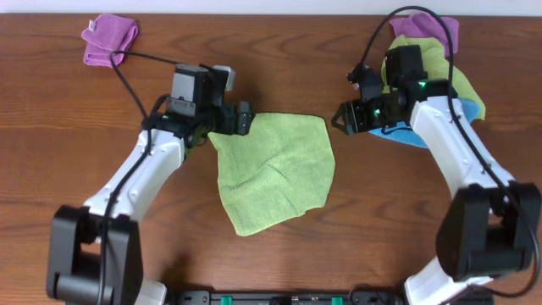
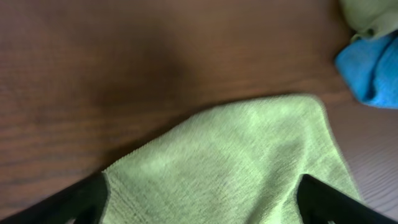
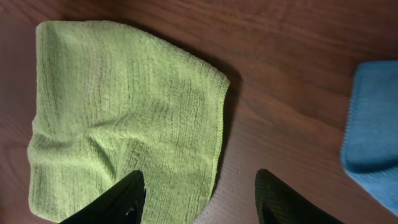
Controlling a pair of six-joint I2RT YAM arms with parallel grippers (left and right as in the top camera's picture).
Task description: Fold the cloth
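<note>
Lime-green cloth [image 1: 275,169] lies spread near the middle of a dark wooden table [image 1: 68,152], seen from overhead. It looks like 1 layer, slightly rumpled, with no fold made, so the task appears to be at its very start. The left gripper [image 1: 244,119] sits at the cloth's upper left corner. The right gripper [image 1: 343,119] sits just beside its upper right corner. A crumpled purple cloth [image 1: 110,38] lies at the table's far left corner. A pile [image 1: 440,68] of purple, green and blue cloths sits beside the right arm.

Left wrist view: 2 black fingers [image 2: 74,202] stand wide apart with a corner of the cloth between them, gripping nothing. A blue cloth [image 2: 373,71] shows at the right edge.

Right wrist view: the right gripper's jaws stand part open, 1 over the cloth's edge and 1 over bare wood, holding nothing.

No brand, label or readable writing shows in any view.
</note>
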